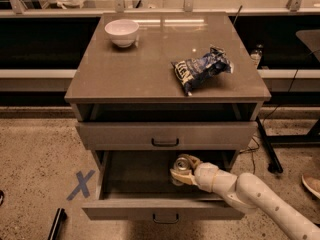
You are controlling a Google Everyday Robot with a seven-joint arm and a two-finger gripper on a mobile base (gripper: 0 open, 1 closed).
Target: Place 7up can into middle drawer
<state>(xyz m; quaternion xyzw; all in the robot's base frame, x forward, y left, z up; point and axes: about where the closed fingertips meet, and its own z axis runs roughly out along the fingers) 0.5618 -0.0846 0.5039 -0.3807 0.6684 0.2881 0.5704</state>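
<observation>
The 7up can [180, 164], silver top showing, is inside the pulled-out middle drawer [165, 210], above its dark floor near the middle right. My gripper [182, 173] reaches in from the lower right on a white arm. Its pale fingers [176, 175] are opening around the can's lower body. The can stands roughly upright. I cannot tell if its base touches the drawer floor.
A taller-fronted drawer [165, 134] sits closed just above the open one. On the cabinet top are a white bowl [122, 32] at back left and a blue-and-white chip bag [200, 69] at right. A blue X [80, 185] marks the floor at left.
</observation>
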